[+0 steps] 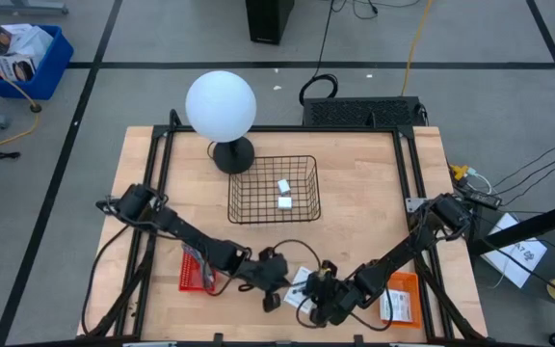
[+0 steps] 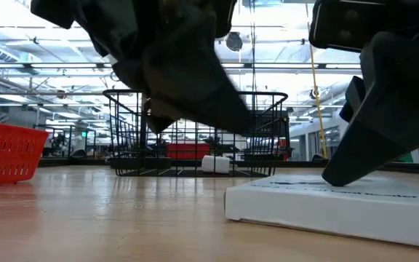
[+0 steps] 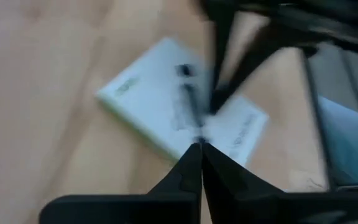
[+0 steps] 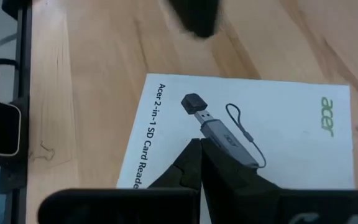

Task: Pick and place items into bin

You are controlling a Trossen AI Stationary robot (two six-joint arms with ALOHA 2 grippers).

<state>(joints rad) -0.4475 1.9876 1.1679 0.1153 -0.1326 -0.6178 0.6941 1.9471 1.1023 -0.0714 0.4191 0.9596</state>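
My right gripper (image 4: 199, 152) is pressed together, its tips down on the white printed packet (image 4: 247, 134), an Acer SD card reader box lying flat near the front edge of the table (image 1: 374, 193). My left gripper (image 3: 199, 155) is also pinched closed with nothing between its fingers, hovering just over the same packet (image 3: 179, 112) from the other side. From above, the two grippers (image 1: 330, 306) (image 1: 276, 289) sit close together at the front middle, the packet (image 1: 300, 282) between them.

The surface is pale wood, bare around the packet. Just beside my right arm lies an orange basket with a white packet (image 1: 400, 299) in it, close to the front right corner; a red basket (image 1: 194, 270) stands by the left arm. The black wire bin (image 1: 274, 189) is well back at the table's middle, with two small white blocks (image 1: 284, 194) already inside. A white globe lamp (image 1: 221, 106) stands just behind its left corner.

Open wood lies between the grippers and the bin. Beyond the table edges is grey floor with cables and a blue crate (image 1: 22, 58).
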